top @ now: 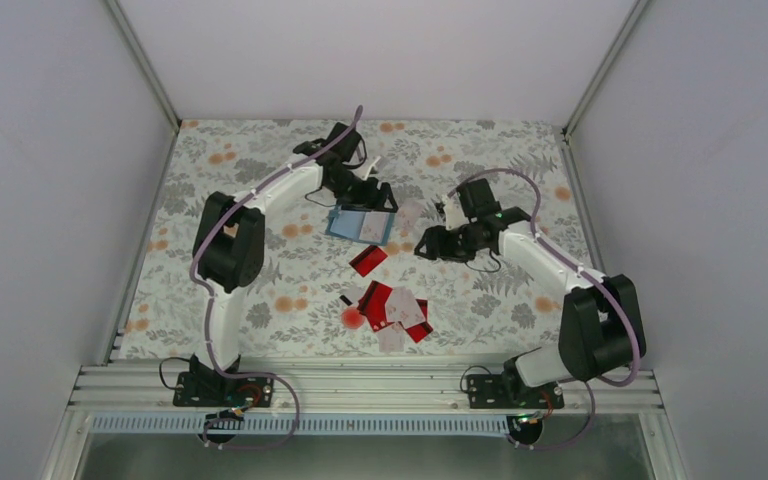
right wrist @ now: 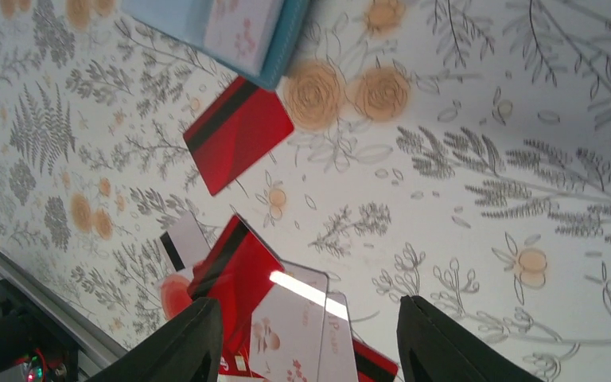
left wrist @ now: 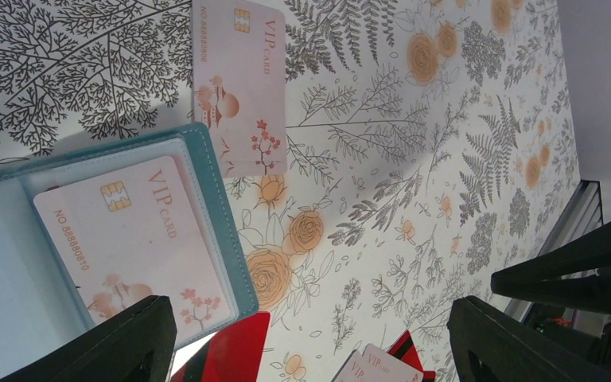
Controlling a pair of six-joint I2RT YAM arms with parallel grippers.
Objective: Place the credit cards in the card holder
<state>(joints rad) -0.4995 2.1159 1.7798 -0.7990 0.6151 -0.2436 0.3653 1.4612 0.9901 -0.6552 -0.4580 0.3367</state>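
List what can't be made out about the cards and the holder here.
1. Card holder, left wrist view: its left part runs off the picture's left edge, and the left gripper covers its lower corner, so its contents cannot be counted.
2. Card pile, top view: too small and overlapped to count; in the right wrist view the bottom edge cuts it off.

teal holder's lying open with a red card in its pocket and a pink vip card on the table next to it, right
Not quite. In the left wrist view, the pocketed card in the open card holder is pale pink, not red. The second pink VIP card does lie next to it.
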